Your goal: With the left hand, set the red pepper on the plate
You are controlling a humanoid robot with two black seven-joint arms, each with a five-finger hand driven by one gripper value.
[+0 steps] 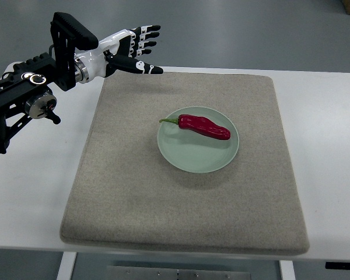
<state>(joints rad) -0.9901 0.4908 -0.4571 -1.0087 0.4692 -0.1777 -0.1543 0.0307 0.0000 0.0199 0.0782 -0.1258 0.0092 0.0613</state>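
The red pepper lies across the pale green plate, stem end pointing off to the plate's left, body resting fully inside the rim, so the placing looks done. The left hand hangs up beyond the plate, over the far left corner of the grey mat, fingers stretched out straight and holding nothing. What remains, by my reading, is a clean retreat: keep that hand high and draw it off to the plate's left, well clear of the rim, so nothing nudges the plate or rolls the pepper. The plate holds only the pepper and sits near the mat's middle on the white tabletop. No right hand shows anywhere.
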